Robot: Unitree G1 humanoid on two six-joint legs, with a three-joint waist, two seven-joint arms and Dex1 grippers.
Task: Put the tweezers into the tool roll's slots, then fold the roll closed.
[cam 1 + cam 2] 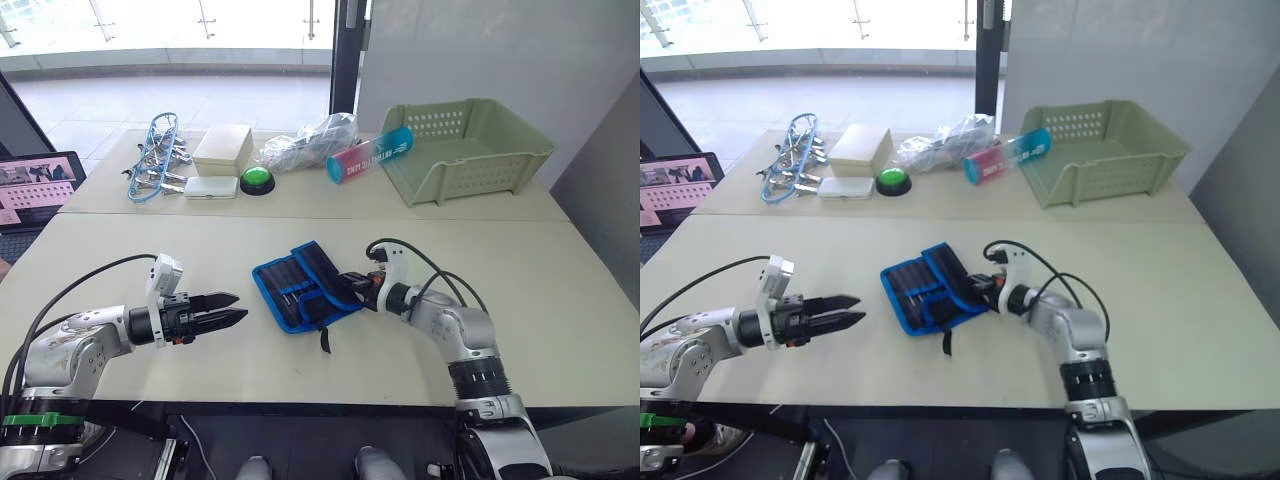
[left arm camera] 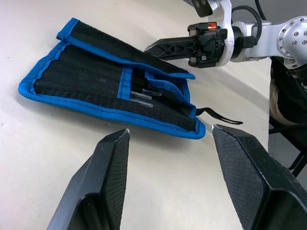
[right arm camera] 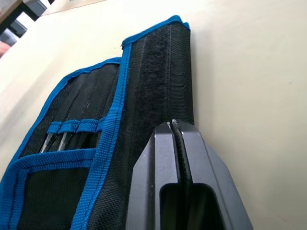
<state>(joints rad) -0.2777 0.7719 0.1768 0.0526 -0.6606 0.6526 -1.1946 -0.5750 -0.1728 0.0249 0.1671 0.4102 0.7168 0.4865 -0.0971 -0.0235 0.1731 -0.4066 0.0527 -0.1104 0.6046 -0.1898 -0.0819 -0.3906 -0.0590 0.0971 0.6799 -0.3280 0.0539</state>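
While your right gripper (image 1: 345, 284) presses its fingers together against the roll's (image 1: 300, 285) right flap | left gripper (image 1: 228, 309) spread, well apart to the left | tweezers (image 2: 142, 93) slotted | roll half-open mid-tabletop (image 1: 560, 300), fold leftward.

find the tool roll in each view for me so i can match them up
Left eye view: tool roll at table centre, the right pincer at its right edge.
Right eye view: centre, slightly further left.
Left wrist view: upper left, beyond the open left pincer.
Right wrist view: left and centre, the right pincer shut on its flap.
Shared landmark: the roll's bright blue edging.
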